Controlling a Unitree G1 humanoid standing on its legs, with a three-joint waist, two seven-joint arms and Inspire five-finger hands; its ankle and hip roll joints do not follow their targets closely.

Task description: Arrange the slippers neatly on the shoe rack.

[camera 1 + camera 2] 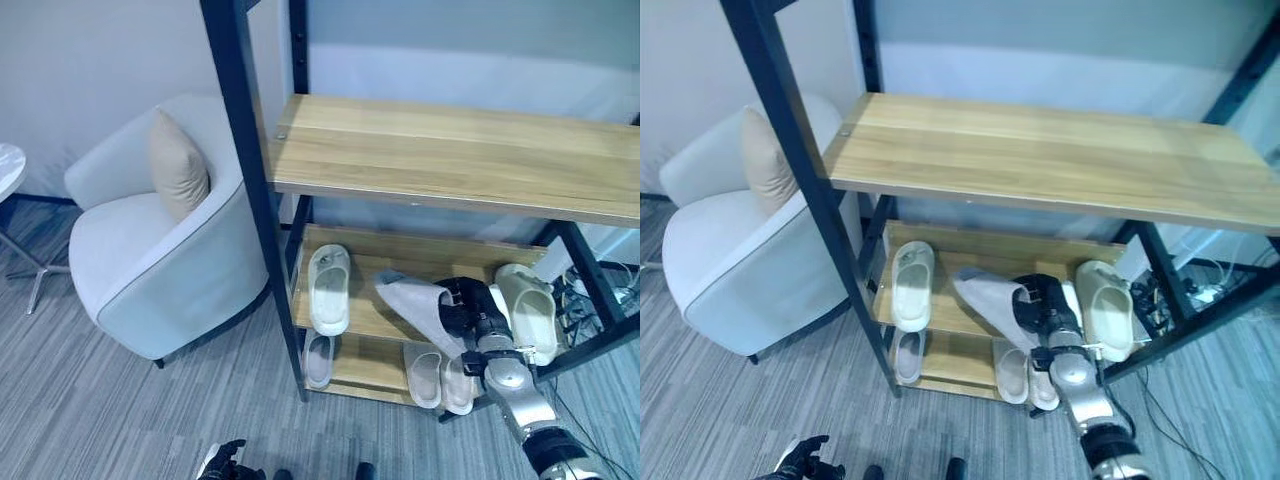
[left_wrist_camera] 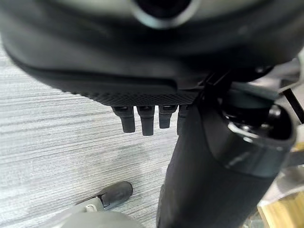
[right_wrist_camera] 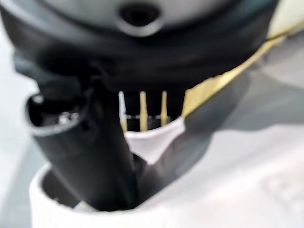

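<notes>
A pale grey slipper [image 1: 412, 303] lies tilted across the middle shelf [image 1: 375, 322] of the shoe rack. My right hand [image 1: 470, 310] is shut on its upper. In the right wrist view the thumb [image 3: 90, 152] reaches into the slipper's [image 3: 237, 180] opening and the fingers lie outside its upper. A cream slipper [image 1: 329, 288] lies to the left on that shelf and another cream slipper [image 1: 530, 310] to the right. On the bottom shelf sit one grey slipper [image 1: 318, 360] and a pale pair [image 1: 425, 375]. My left hand [image 1: 225, 462] hangs low over the carpet, relaxed and holding nothing.
The wooden top shelf [image 1: 450, 155] overhangs the middle shelf. A black upright post [image 1: 250, 150] stands at the rack's front left corner. A white armchair [image 1: 160, 260] with a beige cushion [image 1: 178, 165] stands left of the rack. Cables lie on the floor at the right.
</notes>
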